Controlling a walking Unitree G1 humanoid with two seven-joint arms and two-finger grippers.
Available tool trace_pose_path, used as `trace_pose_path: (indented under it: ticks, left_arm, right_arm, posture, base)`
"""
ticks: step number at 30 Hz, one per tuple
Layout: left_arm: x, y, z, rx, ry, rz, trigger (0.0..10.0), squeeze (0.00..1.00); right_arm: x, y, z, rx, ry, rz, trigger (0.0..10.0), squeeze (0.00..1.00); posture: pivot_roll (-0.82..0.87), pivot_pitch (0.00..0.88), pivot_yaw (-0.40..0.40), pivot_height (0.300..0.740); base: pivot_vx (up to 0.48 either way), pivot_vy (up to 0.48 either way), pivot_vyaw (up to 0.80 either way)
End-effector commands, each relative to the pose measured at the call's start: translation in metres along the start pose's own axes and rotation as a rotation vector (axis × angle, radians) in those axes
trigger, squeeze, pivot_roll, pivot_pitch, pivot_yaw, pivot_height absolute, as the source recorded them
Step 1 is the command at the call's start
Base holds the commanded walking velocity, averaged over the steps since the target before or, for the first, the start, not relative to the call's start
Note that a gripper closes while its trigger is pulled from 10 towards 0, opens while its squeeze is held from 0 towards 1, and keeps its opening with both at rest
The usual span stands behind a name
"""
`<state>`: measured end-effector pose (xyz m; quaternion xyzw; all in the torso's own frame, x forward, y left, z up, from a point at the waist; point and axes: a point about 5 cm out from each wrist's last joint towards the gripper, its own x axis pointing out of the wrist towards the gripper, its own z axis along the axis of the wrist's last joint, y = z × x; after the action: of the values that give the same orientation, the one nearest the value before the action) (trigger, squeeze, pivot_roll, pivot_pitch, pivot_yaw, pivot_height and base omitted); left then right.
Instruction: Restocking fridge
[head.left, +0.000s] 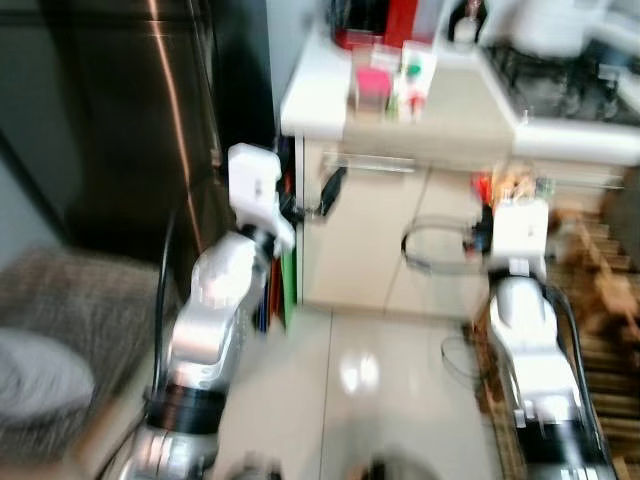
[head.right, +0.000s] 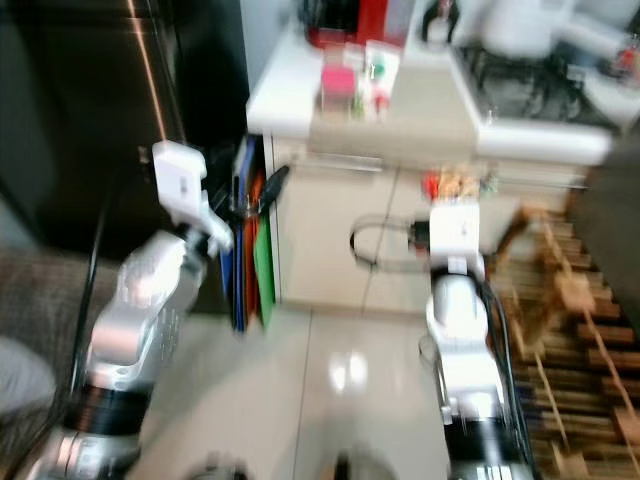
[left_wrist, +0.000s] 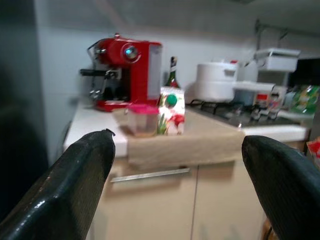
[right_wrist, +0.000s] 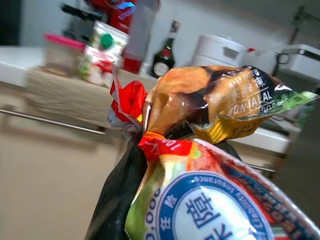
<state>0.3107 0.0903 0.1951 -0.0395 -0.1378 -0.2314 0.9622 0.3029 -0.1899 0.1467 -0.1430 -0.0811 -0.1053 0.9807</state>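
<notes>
My right pincer (right_wrist: 150, 165) is clenched on a shiny snack bag (right_wrist: 220, 107), held up in front of the cupboards. My left pincer (left_wrist: 175, 175) is released, its fingers (left_wrist: 70, 185) wide apart. On the desk (left_wrist: 95, 122) ahead stand a juice carton (left_wrist: 171, 111), a pink-lidded jar (left_wrist: 141, 119) and a red coffee machine (left_wrist: 127, 70).

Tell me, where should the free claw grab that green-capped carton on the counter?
Probably round the carton's flat upright sides, coming in level from the counter's front edge. It stands upright close behind that edge, a pink-lidded tub hugs one side, and the open left claw already faces it.
</notes>
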Motion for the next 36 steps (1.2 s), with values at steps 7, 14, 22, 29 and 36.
trace_pose_path:
  ticks: [7,14,22,29,36]
  left_arm:
    - [-0.003,-0.002,-0.004,-0.011,0.027,-0.02,10.0,0.0]
    - [-0.007,0.006,-0.008,-0.001,0.063,0.003,10.0,0.0]
    - [-0.018,0.022,-0.032,-0.035,0.174,0.086,10.0,0.0]
    - [-0.035,0.032,-0.042,-0.029,0.22,0.128,10.0,0.0]
    - [-0.031,0.024,-0.041,-0.03,0.185,0.091,10.0,0.0]
  right_arm:
    - [-0.004,0.004,-0.003,0.037,0.037,0.013,10.0,0.0]
    - [-0.007,0.009,-0.01,0.098,0.082,0.024,10.0,0.0]
    - [-0.007,0.01,-0.014,0.131,0.095,0.039,10.0,0.0]
    - [-0.022,0.019,-0.028,0.163,0.151,0.107,10.0,0.0]
    - [-0.018,0.021,-0.028,0.161,0.151,0.137,10.0,0.0]
  posture:
    - [-0.07,0.0,0.049,0.74]
    - [-0.05,0.0,0.055,0.74]
    - [-0.04,0.0,0.057,0.74]
    - [-0.02,0.0,0.033,0.74]
    - [-0.04,0.0,0.008,0.74]
  base:
    - [-0.19,0.0,-0.12]
    - [0.0,0.0,-0.75]
    - [0.0,0.0,-0.75]
    - [0.0,0.0,-0.75]
    - [0.0,-0.377,-0.76]
